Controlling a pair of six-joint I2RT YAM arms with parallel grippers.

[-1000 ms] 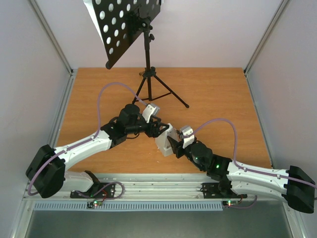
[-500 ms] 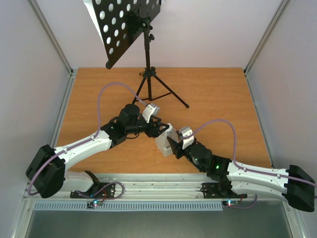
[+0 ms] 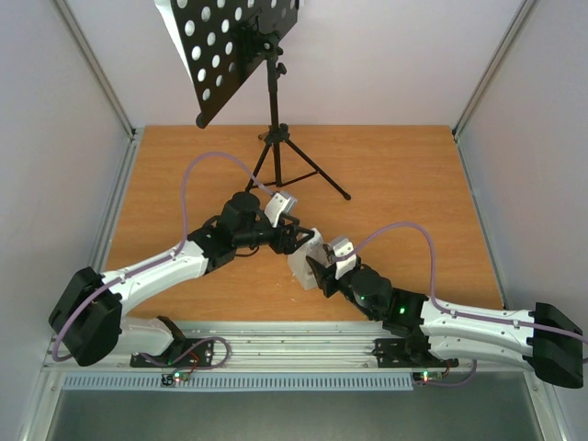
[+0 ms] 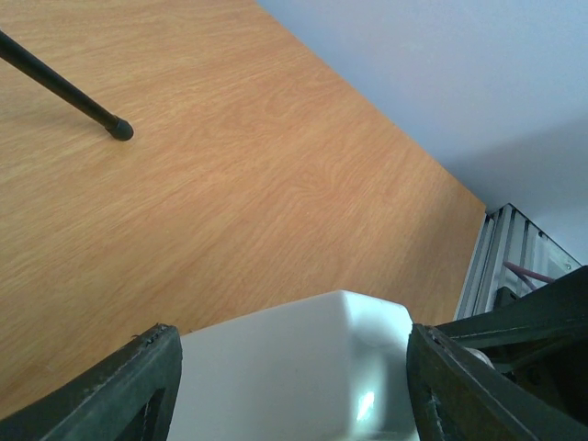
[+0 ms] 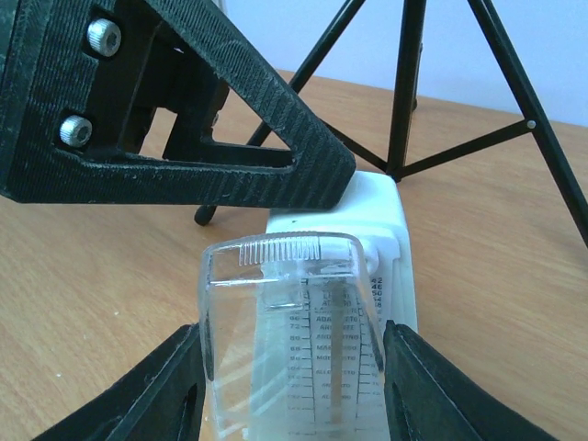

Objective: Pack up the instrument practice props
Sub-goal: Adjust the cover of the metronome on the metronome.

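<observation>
The small white metronome [image 3: 299,264] stands on the table between both grippers. My left gripper [image 3: 299,242] is shut on its white body [image 4: 294,367] from the left. My right gripper [image 3: 318,272] is shut on the metronome's clear front cover [image 5: 289,331], holding it against the scale face of the body [image 5: 381,220]. My left finger [image 5: 184,119] shows large in the right wrist view. The black tripod music stand [image 3: 273,101] stands at the back with its round-holed desk [image 3: 234,41]. The white sheet of music [image 3: 169,20] shows behind the desk.
The stand's tripod legs [image 3: 312,175] spread just behind the grippers; one foot [image 4: 119,130] shows in the left wrist view, and the legs [image 5: 404,83] also show in the right wrist view. White walls enclose the table on three sides. A metal rail [image 3: 294,344] runs along the near edge.
My right gripper has shifted a little left toward the metronome with the clear cover. The left arm and the stand have not moved.
</observation>
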